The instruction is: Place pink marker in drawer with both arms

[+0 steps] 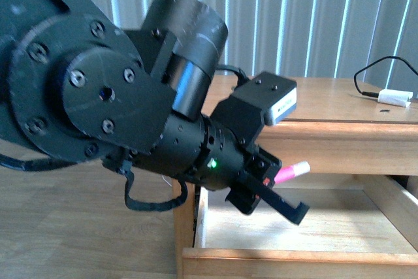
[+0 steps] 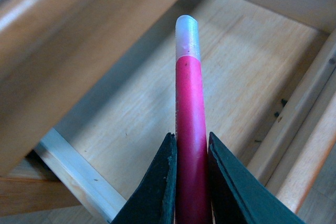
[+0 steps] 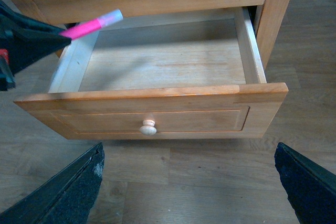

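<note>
Vertical blinds [image 1: 313, 17] span the upper frame, with daylight showing between the slats. Grey-brown plank floor [image 1: 65, 240] at lower left. Honey-coloured wooden cabinet [image 1: 326, 99] right of centre, carrying a white adapter [image 1: 395, 97] with black cable [image 1: 358, 76] at far right.

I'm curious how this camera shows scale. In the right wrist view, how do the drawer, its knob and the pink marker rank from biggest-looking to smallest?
1. drawer, filling most of the view
2. pink marker
3. knob, clearly smaller than the marker's length

Left pincer [image 1: 282, 186] holds pink marker [image 1: 292, 172] over open drawer [image 1: 313, 230].
</note>
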`<move>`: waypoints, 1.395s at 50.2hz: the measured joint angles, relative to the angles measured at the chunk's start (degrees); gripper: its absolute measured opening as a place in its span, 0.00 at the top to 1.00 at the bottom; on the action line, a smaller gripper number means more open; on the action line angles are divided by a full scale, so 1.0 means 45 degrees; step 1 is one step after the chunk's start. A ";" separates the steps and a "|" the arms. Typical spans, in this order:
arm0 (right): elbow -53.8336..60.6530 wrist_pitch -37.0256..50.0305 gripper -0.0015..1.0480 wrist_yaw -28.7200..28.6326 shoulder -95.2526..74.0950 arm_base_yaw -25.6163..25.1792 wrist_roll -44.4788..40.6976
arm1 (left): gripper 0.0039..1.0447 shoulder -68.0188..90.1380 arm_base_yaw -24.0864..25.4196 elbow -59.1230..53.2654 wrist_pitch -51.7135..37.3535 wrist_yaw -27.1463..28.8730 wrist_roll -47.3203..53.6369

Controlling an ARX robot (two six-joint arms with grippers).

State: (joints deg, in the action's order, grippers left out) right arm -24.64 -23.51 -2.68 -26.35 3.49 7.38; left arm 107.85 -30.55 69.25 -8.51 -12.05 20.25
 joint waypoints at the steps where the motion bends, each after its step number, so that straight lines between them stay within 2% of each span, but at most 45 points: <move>1: 0.0000 0.0000 0.09 0.0000 0.0000 0.0000 0.0000 | 0.87 0.0155 -0.0015 0.0034 0.0000 0.0053 0.0029; 13: 0.0000 0.0000 0.09 0.0000 0.0000 0.0000 0.0000 | 0.86 0.1175 -0.0136 0.0656 -0.0097 0.0850 -0.0063; 17: 0.0000 0.0000 0.09 0.0000 0.0000 0.0000 0.0000 | 0.71 0.1302 -0.0141 0.0748 -0.0126 0.1166 -0.0185; 20: 0.0000 0.0000 0.09 0.0000 0.0000 0.0000 0.0000 | 0.64 0.1307 -0.0141 0.0748 -0.0175 0.1253 -0.0209; 21: 0.0000 0.0000 0.09 0.0000 0.0000 0.0000 0.0000 | 0.57 0.1307 -0.0141 0.0743 -0.0301 0.1384 -0.0277; 27: 0.0000 0.0000 0.09 0.0000 0.0000 0.0000 0.0000 | 0.42 0.1156 -0.0136 0.0622 -0.0748 0.1821 -0.0335; 31: 0.0000 0.0000 0.09 0.0000 0.0000 0.0000 0.0000 | 0.28 0.0724 -0.0097 0.0296 -0.1200 0.2754 -0.0627; 40: 0.0000 0.0000 0.09 0.0000 0.0000 0.0000 0.0000 | 0.04 -0.0894 0.0141 -0.0835 -0.2589 0.4269 -0.1107; 48: 0.0000 0.0000 0.09 0.0000 0.0000 0.0000 0.0000 | 0.06 -0.3191 0.0447 -0.2594 -0.4172 0.5207 -0.1307; 57: 0.0000 0.0000 0.09 0.0000 0.0000 0.0000 0.0000 | 0.06 -0.6329 0.0733 -0.4784 -0.4609 0.5892 -0.1545; 63: 0.0000 0.0000 0.09 0.0000 0.0000 0.0000 0.0000 | 0.06 -0.8918 0.1069 -0.6207 -0.4138 0.6411 -0.1962; 70: 0.0000 0.0000 0.09 0.0000 0.0000 0.0000 0.0000 | 0.06 -1.2565 0.1457 -0.8106 -0.2424 0.7494 -0.2992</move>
State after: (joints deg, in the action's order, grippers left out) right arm -24.64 -23.51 -2.68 -26.35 3.49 7.38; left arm 51.31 -23.99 32.77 -19.42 21.67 6.79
